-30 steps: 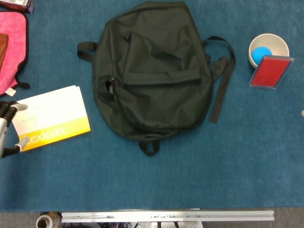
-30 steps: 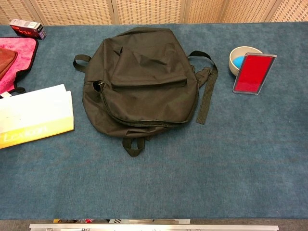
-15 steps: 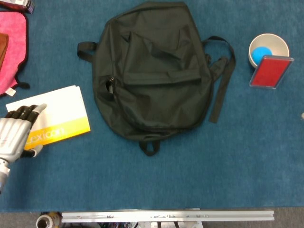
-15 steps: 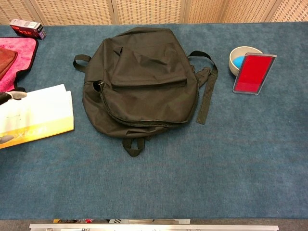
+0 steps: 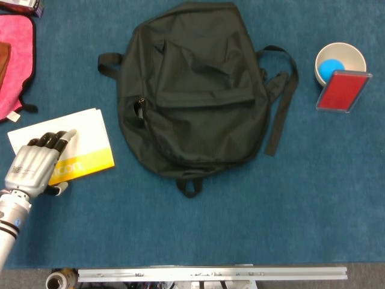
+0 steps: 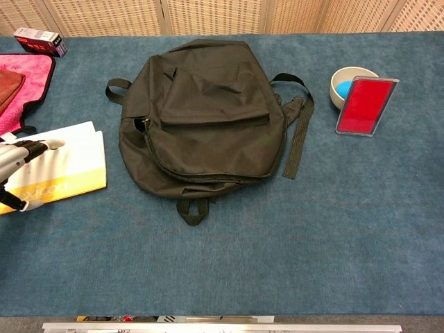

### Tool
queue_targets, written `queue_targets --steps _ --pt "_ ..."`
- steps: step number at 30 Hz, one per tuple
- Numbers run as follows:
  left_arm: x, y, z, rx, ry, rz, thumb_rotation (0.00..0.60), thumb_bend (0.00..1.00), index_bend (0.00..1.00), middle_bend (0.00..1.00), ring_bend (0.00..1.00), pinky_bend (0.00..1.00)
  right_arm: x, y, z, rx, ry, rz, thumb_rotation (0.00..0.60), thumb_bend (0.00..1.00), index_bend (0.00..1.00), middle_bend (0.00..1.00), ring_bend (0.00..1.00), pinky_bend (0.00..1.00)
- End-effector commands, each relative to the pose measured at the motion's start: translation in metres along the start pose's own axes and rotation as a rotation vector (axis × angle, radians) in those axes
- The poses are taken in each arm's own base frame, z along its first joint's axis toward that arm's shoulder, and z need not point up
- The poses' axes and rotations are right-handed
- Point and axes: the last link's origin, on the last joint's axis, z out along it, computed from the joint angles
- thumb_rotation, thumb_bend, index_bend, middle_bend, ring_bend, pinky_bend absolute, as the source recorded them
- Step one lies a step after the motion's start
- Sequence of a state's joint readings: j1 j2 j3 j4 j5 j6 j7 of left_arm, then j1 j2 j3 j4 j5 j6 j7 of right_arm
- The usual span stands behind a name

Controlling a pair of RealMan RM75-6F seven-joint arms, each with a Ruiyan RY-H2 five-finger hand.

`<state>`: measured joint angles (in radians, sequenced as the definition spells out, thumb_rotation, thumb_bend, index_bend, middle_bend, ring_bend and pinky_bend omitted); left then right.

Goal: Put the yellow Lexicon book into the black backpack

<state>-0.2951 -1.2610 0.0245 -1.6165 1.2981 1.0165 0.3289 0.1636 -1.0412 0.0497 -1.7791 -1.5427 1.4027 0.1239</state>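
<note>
The yellow and white Lexicon book [image 5: 90, 141] lies flat on the blue table, left of the backpack; the chest view shows this book [image 6: 73, 166] at the left edge. The black backpack [image 5: 195, 90] lies flat in the middle with a zip partly open at its left side, also in the chest view as the backpack [image 6: 205, 111]. My left hand [image 5: 37, 165] is over the book's left part, fingers stretched out side by side and pointing up-right, holding nothing. In the chest view the left hand [image 6: 15, 161] shows only partly. Whether it touches the cover is unclear. My right hand is out of sight.
A white bowl [image 5: 340, 59] holding a blue ball stands at the far right, with a red framed card [image 5: 343, 91] leaning in front of it. A pink cloth [image 5: 15, 60] and a small box [image 6: 40, 40] lie at the far left.
My left hand has come in from the left edge and moved right and down over the book, covering more of its left side. Nothing else moved.
</note>
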Motion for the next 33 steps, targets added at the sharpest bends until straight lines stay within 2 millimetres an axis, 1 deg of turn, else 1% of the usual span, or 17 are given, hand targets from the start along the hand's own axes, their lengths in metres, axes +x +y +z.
queue_targets --steps 1,17,33 --pt "-0.002 0.001 0.004 0.004 -0.006 0.0 0.6 0.2 0.01 0.11 0.11 0.21 -0.001 0.0 0.0 -0.001 -0.004 0.002 0.6 0.03 0.39 0.39 0.29 0.38" --pt "-0.01 0.007 0.016 0.01 -0.025 -0.004 0.6 0.2 0.0 0.09 0.1 0.2 -0.001 0.003 -0.003 -0.015 -0.021 0.009 0.6 0.03 0.38 0.39 0.29 0.38" --pt "-0.013 0.012 0.024 0.025 -0.027 -0.017 0.6 0.2 0.0 0.09 0.1 0.2 0.001 0.007 -0.007 -0.03 -0.021 0.013 0.6 0.03 0.37 0.39 0.28 0.38"
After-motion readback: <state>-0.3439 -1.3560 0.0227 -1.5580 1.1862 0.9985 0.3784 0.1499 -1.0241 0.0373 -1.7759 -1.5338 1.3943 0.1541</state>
